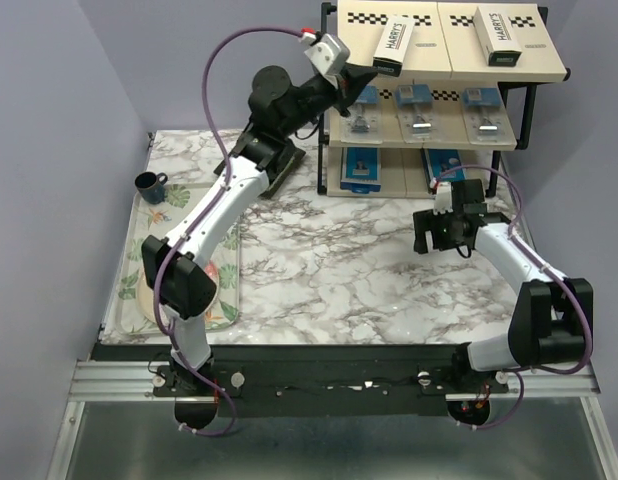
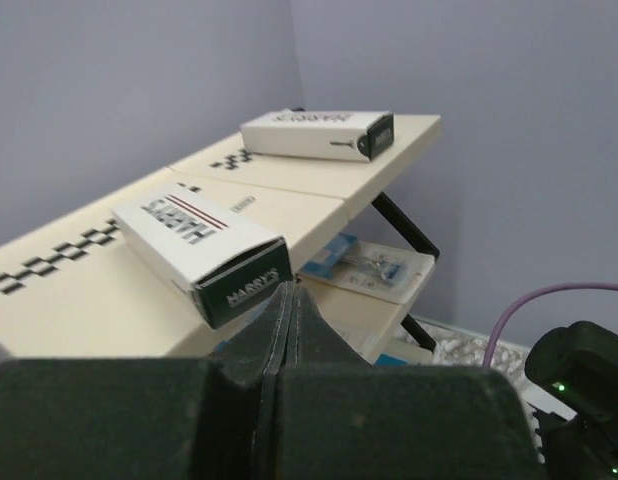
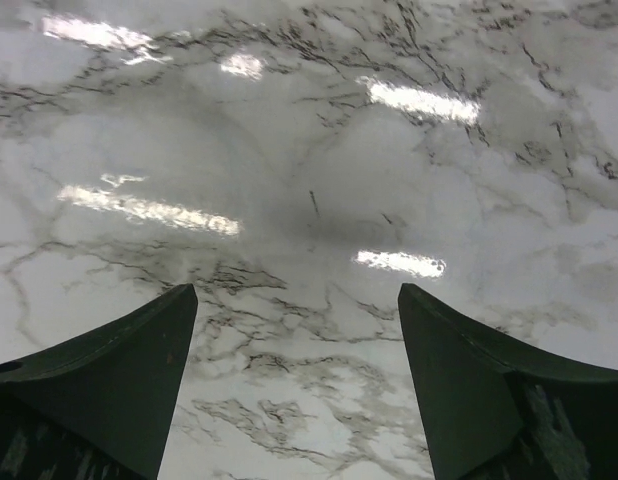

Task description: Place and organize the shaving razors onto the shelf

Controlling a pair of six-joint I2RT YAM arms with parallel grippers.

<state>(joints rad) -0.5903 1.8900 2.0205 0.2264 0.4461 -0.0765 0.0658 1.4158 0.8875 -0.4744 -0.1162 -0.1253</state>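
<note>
The shelf [image 1: 451,52] stands at the back right. Two white Harry's boxes lie on its top board, one on the left [image 1: 393,44] and one on the right [image 1: 499,36]. Three clear blister packs [image 1: 420,108] lie on the middle board. Two dark-blue boxes [image 1: 362,168] lie on the bottom board. My left gripper [image 1: 357,82] is shut and empty, its tip just at the near dark end of the left Harry's box [image 2: 201,243]. The far box [image 2: 314,132] lies beyond on the shelf [image 2: 79,295]. My right gripper [image 1: 445,232] is open and empty, low over the marble table [image 3: 309,150].
A floral tray [image 1: 139,290] lies along the table's left edge, with a dark mug [image 1: 149,185] at its far end. A dark square frame [image 1: 281,168] lies under my left arm, beside the shelf's left leg. A purple cable arcs above the left arm.
</note>
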